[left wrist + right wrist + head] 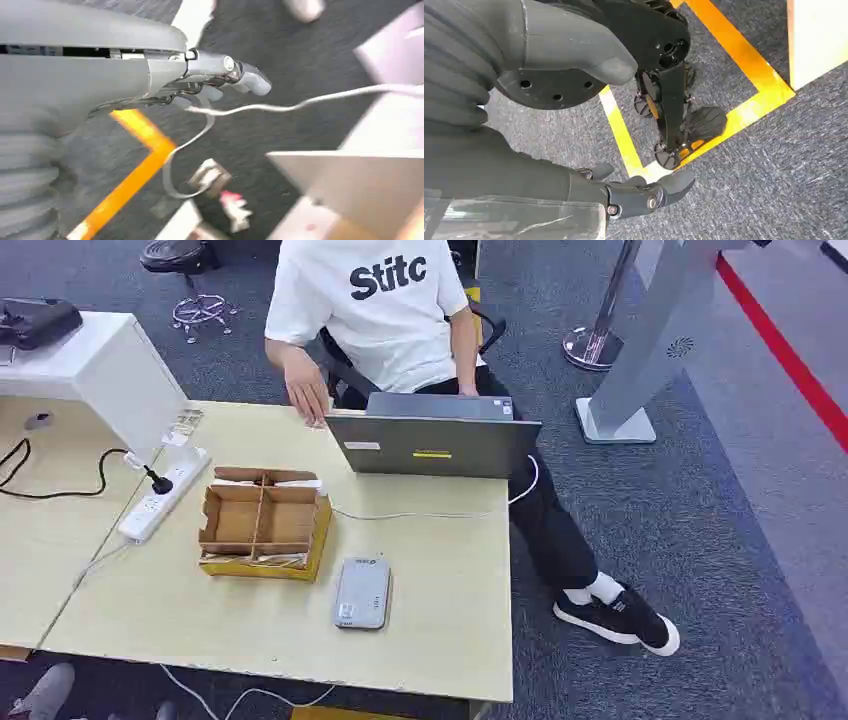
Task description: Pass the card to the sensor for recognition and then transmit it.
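**Worktop layout, head view**

The worktop point(440, 640) fills the lower left and centre of the frame. A divided box point(262, 523) sits at its middle, with the sensor point(362, 592) just beside it toward the lower right. A power strip point(160, 498) lies left of the box, beside a raised cabinet point(100, 375) in the upper left. A laptop point(432, 440) stands at the far edge, above the box. Behind it sits a person point(385, 310), one hand point(310, 400) on the worktop left of the laptop.

The surface point(440, 570) looked like pale matt wood laminate; the divided box point(262, 522) was brown cardboard, the sensor point(362, 592) smooth grey plastic, the floor point(700, 520) rough carpet.
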